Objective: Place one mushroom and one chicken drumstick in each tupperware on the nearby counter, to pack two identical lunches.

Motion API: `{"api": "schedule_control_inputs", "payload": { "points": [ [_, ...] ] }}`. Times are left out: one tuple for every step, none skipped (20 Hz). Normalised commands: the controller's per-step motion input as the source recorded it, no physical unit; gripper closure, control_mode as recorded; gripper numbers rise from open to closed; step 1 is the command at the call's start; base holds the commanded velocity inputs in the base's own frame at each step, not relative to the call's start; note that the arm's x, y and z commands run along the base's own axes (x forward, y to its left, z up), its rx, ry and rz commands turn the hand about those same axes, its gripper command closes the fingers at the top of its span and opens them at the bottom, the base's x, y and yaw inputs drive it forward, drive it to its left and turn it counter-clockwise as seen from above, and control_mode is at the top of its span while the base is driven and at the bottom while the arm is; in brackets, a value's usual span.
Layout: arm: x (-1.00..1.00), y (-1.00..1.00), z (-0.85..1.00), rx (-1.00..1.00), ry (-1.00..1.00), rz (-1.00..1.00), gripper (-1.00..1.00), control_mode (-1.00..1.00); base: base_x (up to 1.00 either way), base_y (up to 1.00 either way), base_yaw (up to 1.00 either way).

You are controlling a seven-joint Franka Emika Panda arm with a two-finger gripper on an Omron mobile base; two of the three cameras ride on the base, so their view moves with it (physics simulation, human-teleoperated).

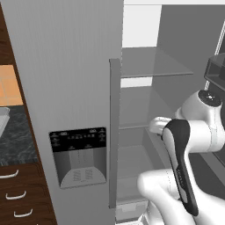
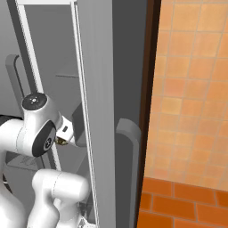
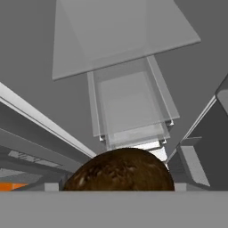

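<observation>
Chicken drumstick, brown and rounded, sits right against my hand between my spread fingers, which look closed onto its wide end. Ahead of my hand stand the open fridge (image 3: 129, 107) and its glass shelves (image 3: 120, 40). I judge the drumstick meaty, so I should grip its sides firmly.

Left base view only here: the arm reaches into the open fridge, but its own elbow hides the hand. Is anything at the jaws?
Observer: Yes. In the hand view a brown chicken drumstick sits right at the jaws, hiding their tips.
Operator: Is it resting on a shelf?
Observer: No. The glass shelves lie well beyond it, so it looks gripped and held clear of them.
Operator: What's past the open door?
Observer: The right base view shows an orange tiled wall there.
</observation>
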Motion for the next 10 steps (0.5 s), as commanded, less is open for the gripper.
{"api": "schedule_control_inputs", "payload": {
  "points": [
    [0.0,0.0,0.0,0.0,0.0,0.0,1.0,-1.0,0.0,0.0,0.0],
    [0.0,0.0,0.0,0.0,0.0,0.0,1.0,-1.0,0.0,0.0,0.0],
    [0.0,0.0,0.0,0.0,0.0,0.0,1.0,-1.0,0.0,0.0,0.0],
    [0.0,0.0,0.0,0.0,0.01,0.0,1.0,-1.0,0.0,0.0,0.0],
    [-0.1,0.0,0.0,0.0,0.03,0.0,1.0,-1.0,0.0,0.0,0.0],
    [-0.29,0.03,-0.01,0.0,0.04,0.0,1.0,-1.0,0.0,0.0,0.0],
    [-0.54,0.06,-0.03,0.0,0.0,0.0,1.0,-1.0,0.0,0.0,0.0],
    [0.0,0.0,0.0,0.0,0.0,0.0,1.0,1.0,-0.72,0.08,0.0],
    [0.0,0.0,0.0,0.0,0.0,0.0,1.0,1.0,-0.86,0.21,0.0],
    [0.0,0.0,0.0,0.0,0.0,0.0,1.0,1.0,-0.9,0.43,0.0]
  ]
}}
